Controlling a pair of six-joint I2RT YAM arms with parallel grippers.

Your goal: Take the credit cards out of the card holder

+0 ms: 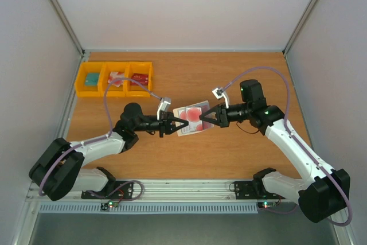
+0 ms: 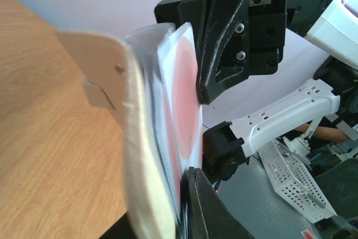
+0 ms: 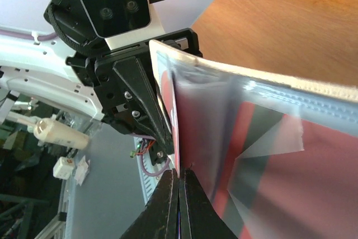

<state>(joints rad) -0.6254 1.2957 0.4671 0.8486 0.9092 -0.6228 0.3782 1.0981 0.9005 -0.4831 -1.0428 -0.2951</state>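
The holder [image 1: 198, 107] hangs open over the middle of the table [image 1: 241, 153], stretched between the two grippers with its pale inner side turned up toward the overhead camera. A whitish-pink card [image 1: 194, 117] with a red round mark sits in its clear pockets. More red shows through the plastic beside it, though how many cards there are I cannot tell.

From the left wrist the holder is seen edge on, with its cream outside [image 2: 95, 71] and the small snap tab [image 2: 98, 94] facing the wood. The card [image 2: 184, 99] stands just behind a clear pocket.

The right gripper [image 1: 207, 116] comes in from the right edge's side. Its fingers [image 3: 168, 205] are pressed together on the thin edge of the card, beside the red mark. The left gripper [image 1: 174, 123] meets the holder's opposite end, its fingers clamped on the holder's rim; both fingers show in its own camera.

Three yellow bins [image 1: 103, 76] stand in a row in the far left corner, well apart from the holder.
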